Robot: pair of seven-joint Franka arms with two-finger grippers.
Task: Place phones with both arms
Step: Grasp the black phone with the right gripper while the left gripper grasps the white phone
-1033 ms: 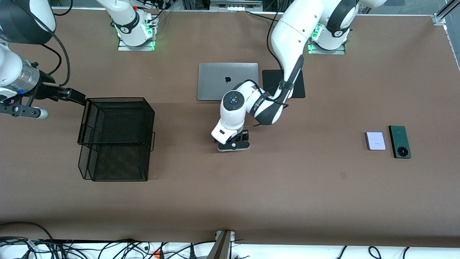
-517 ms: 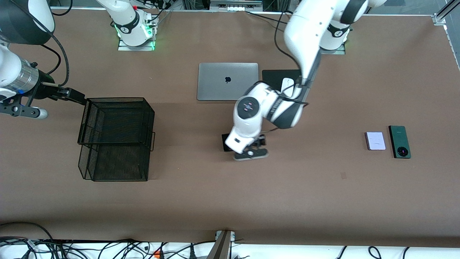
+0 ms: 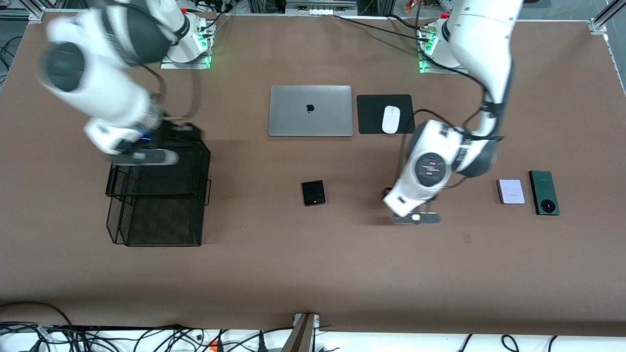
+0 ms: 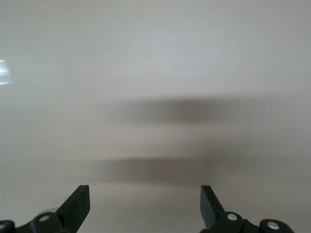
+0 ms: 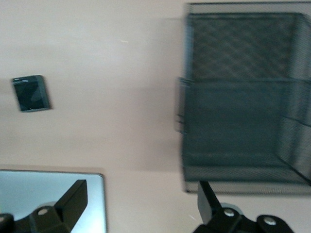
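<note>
The small black phone [image 3: 313, 192] lies flat on the table in the middle, with nothing touching it; it also shows in the right wrist view [image 5: 31, 93]. The lilac-white phone [image 3: 511, 191] and the longer dark green phone [image 3: 544, 192] lie side by side toward the left arm's end. My left gripper [image 3: 419, 211] is open and empty over bare table between the black phone and the lilac one; its wrist view shows the open gripper [image 4: 146, 204] above plain tabletop. My right gripper [image 3: 146, 146] is blurred over the mesh basket's edge, and its wrist view shows it open and empty [image 5: 141, 191].
A black wire-mesh basket [image 3: 156, 190] stands toward the right arm's end, and shows in the right wrist view [image 5: 243, 97]. A closed silver laptop [image 3: 310, 111] and a white mouse [image 3: 391, 119] on a black pad [image 3: 371, 115] lie nearer the robots' bases.
My left gripper let go of the black phone and moved toward the left arm's end, leaving it on the table. My right arm swung in over the basket.
</note>
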